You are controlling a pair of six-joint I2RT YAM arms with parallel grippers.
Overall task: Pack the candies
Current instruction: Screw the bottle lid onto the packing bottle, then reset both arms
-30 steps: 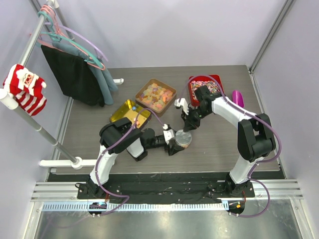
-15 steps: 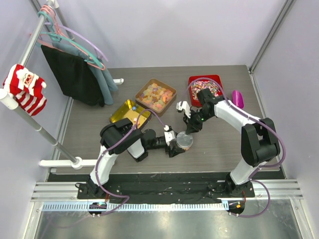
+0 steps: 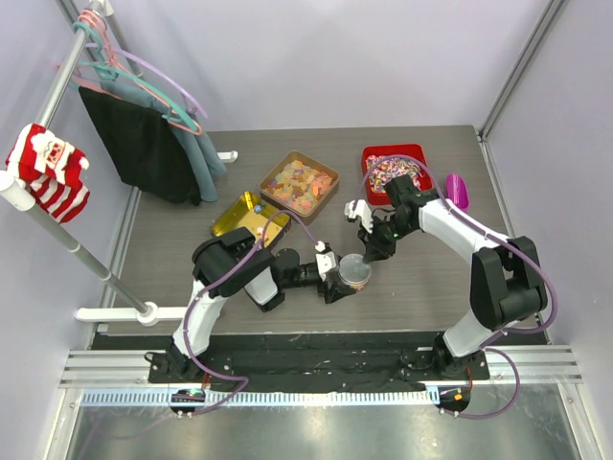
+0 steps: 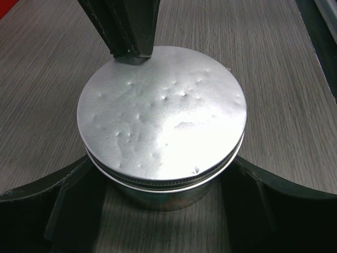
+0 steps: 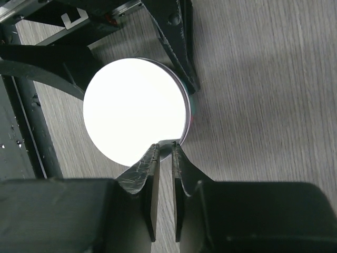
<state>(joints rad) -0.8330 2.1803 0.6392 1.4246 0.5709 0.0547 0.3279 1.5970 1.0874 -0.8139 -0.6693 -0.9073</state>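
My left gripper (image 4: 163, 182) is clamped on the round jar (image 4: 158, 197). My right gripper (image 5: 165, 152) has its fingers nearly together, tips on the lid (image 4: 163, 116) at its far rim. Only the top view shows the candies (image 3: 393, 171), in a red tray (image 3: 368, 151) beyond the jar, well apart from it. Gummies (image 3: 299, 184) and a gold tray (image 3: 230, 218) sit further left. The table (image 3: 172, 259) is grey woodgrain, the walls lilac.

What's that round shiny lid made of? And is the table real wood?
The lid looks like thin metal, maybe tin or aluminium: it is silvery and softly shiny, with small dents and a bright glare. The jar under it seems to be clear, not metal. The table shows grey wood grain, but it is very even, so it may be printed laminate. I cannot tell which.
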